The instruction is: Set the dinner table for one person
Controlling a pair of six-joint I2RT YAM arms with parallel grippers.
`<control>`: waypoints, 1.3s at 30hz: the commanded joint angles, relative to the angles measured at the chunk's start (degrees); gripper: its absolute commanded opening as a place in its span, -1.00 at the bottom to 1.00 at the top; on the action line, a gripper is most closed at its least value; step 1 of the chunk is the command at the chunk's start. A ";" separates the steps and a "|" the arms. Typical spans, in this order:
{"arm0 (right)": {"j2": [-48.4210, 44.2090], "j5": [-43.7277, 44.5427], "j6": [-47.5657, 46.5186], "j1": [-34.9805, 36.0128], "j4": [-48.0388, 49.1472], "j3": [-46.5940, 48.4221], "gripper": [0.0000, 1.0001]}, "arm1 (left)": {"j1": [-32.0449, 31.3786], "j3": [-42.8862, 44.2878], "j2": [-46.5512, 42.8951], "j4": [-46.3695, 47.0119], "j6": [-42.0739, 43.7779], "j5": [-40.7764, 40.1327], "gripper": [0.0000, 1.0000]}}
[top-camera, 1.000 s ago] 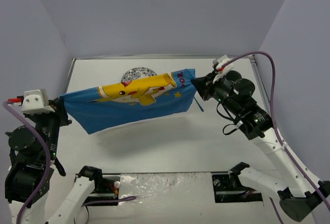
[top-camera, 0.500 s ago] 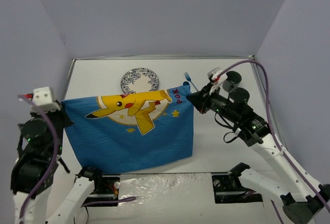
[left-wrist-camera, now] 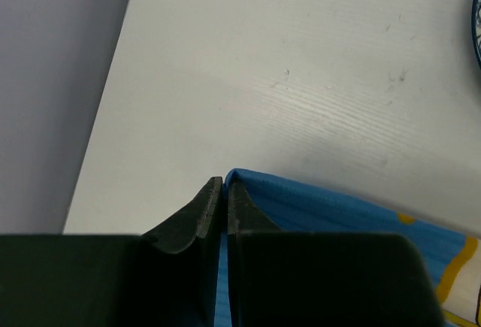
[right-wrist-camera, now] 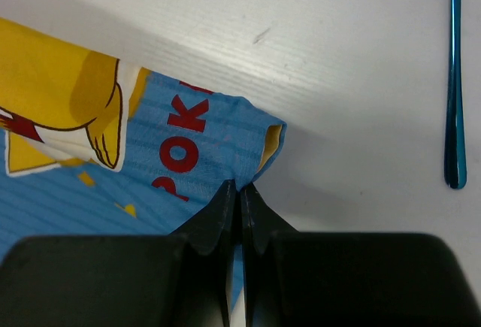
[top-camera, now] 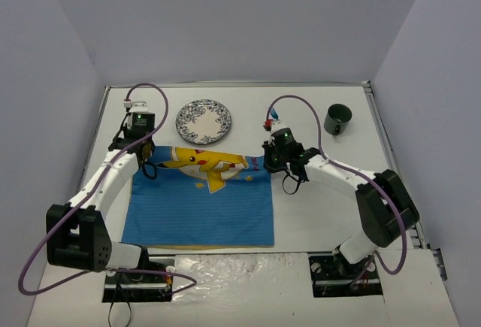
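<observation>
Mat [top-camera: 203, 207] lies partly on desk [top-camera: 323, 214]; we find left hand [left-wrist-camera: 223, 184] and right hand [right-wrist-camera: 239, 188] pinching its far corners. Next, we judge: release, fetch plate [top-camera: 204, 121].

Your blue cloth cartoon placemat [top-camera: 199, 207] now lies partly flat at the white dinner table's [top-camera: 323, 207] six o'clock, its far edge still held up.
</observation>
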 commanded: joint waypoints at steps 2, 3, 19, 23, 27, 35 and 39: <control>7.29 7.26 -2.11 -0.84 6.15 7.20 -1.00 | 3.38 2.86 3.84 13.40 -0.91 -1.63 -1.00; 8.51 7.61 -2.30 -0.96 6.11 8.19 -1.00 | 3.84 3.35 5.29 13.32 -1.10 -1.43 -1.00; 8.71 9.00 -3.58 -0.49 4.05 15.13 0.16 | 7.98 8.90 3.25 -2.54 -10.10 2.07 0.59; 2.99 7.58 -3.23 2.16 3.34 9.61 0.40 | 6.65 3.23 -4.63 -6.21 -15.28 9.29 0.75; -0.07 8.15 -2.13 6.87 2.78 4.02 0.59 | 5.35 -7.26 -9.22 -6.28 -21.80 12.94 0.76; 1.97 8.25 -2.97 15.72 2.90 0.98 0.62 | 3.14 -12.83 -4.27 -3.40 -25.96 11.71 0.65; 5.21 7.36 -3.14 18.77 2.90 1.03 0.59 | 3.27 -12.03 -0.13 -4.60 -26.45 9.74 0.54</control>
